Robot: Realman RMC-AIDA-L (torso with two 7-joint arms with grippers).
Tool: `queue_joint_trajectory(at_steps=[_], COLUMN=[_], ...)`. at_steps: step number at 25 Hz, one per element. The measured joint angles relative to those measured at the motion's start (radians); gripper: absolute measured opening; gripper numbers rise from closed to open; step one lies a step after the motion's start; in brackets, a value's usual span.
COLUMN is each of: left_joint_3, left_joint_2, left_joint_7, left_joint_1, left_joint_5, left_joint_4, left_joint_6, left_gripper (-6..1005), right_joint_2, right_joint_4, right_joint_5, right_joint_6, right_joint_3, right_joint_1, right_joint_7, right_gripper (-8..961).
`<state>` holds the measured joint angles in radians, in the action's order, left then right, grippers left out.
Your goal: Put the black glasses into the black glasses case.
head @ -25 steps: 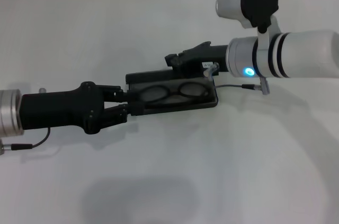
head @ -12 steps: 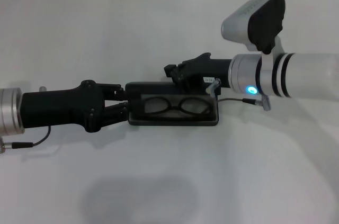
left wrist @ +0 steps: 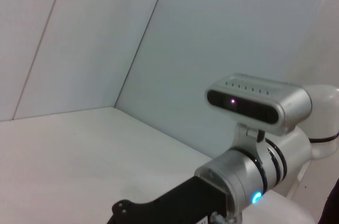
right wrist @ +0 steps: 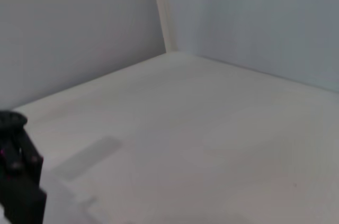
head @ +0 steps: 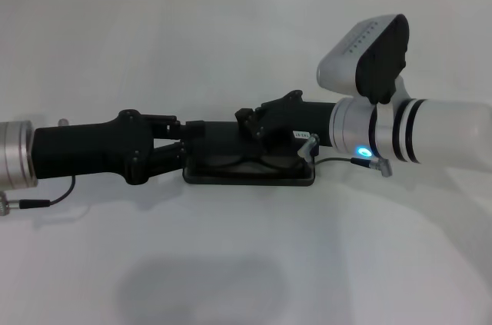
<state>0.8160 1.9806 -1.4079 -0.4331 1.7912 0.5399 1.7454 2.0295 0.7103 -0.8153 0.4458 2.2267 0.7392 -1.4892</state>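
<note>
Meanwhile, on the white tabletop [head: 246,263], the black glasses case [head: 250,173] lies between two arms. At its left end, the left pincer [head: 183,148] seems clamped on the case, apparently steadying it. From the right, the right pincer [head: 247,119] reaches over the lid's far edge, likely pressing it shut; whether its fingers are parted cannot be told. Inside the tray, directly beneath that pincer, the black glasses [head: 250,161] show only partly.
</note>
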Motion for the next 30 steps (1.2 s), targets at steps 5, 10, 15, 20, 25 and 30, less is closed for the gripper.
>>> queue_joint_trajectory(at_steps=[5,10,15,20,25,30], left_joint_3=[0.0,0.0,0.0,0.0,-0.022,-0.04], left_joint_2=[-0.001,-0.002,-0.002,-0.002,-0.002,-0.003], left_joint_7=[0.002,0.002,0.003,0.003,0.004,-0.004], left_joint_1=[-0.003,-0.009,-0.01,-0.01,-0.004,-0.002], left_joint_5=[-0.003,-0.003,-0.003,-0.004,-0.005,-0.008], left_joint_4=[0.0,0.0,0.0,0.0,0.0,0.001], left_joint_6=[0.0,-0.001,-0.002,-0.004,-0.003,0.005], left_gripper=[348,349,351,352,353,355], right_joint_2=[0.0,0.0,0.0,0.0,0.0,-0.011], right_joint_4=[0.017,0.041,0.049,0.063,0.073,-0.081], right_joint_5=[0.002,0.004,0.004,0.008,0.054,0.054], right_joint_6=[-0.03,-0.055,-0.063,-0.058,0.059,0.425], right_joint_3=[0.017,0.029,0.035,0.029,-0.102,-0.446], right_joint_1=[-0.02,-0.038,-0.05,-0.071,-0.12,-0.139], right_joint_7=[0.046,0.094,0.111,0.125,0.204,0.215], right_gripper=[-2,-1,-1,-1,-2,-1])
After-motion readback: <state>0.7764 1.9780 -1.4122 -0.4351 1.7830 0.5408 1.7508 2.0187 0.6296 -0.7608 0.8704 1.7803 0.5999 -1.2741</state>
